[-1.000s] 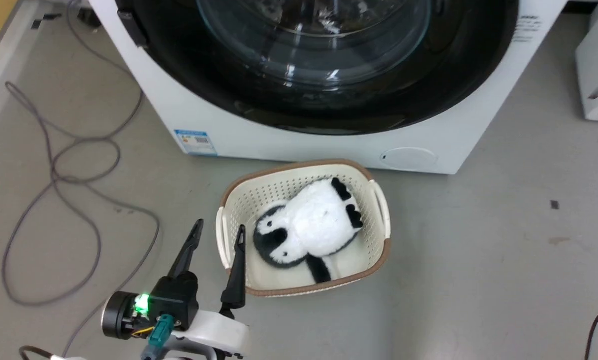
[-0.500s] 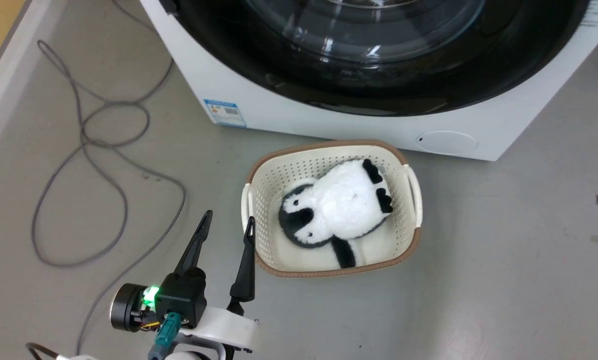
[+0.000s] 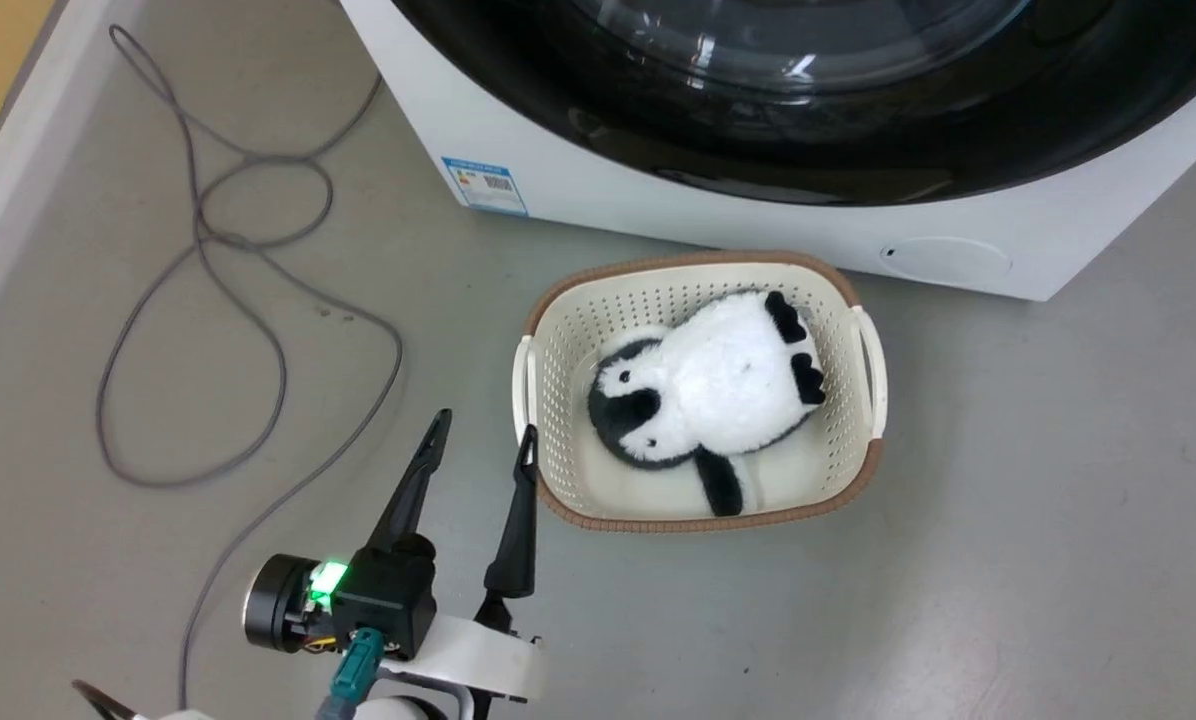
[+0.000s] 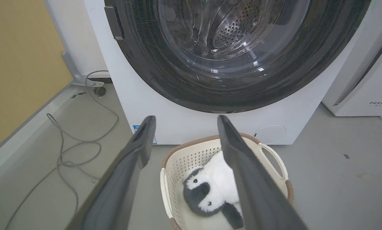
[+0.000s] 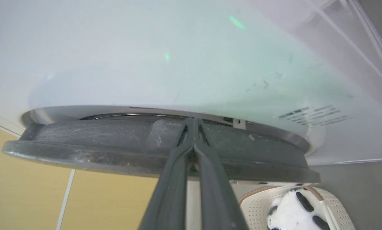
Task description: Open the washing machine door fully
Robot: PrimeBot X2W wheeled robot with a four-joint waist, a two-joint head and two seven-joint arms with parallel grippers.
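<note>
R pincer (image 5: 193, 124) closed at door (image 5: 82, 143) rim, L pincer (image 3: 488, 424) wide (empty)

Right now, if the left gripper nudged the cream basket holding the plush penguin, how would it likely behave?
The basket would probably slide rather than tip: it sits low and wide on the smooth grey floor. Its thin perforated walls suggest it is light and may flex. The plush penguin looks soft, adding little weight.
</note>
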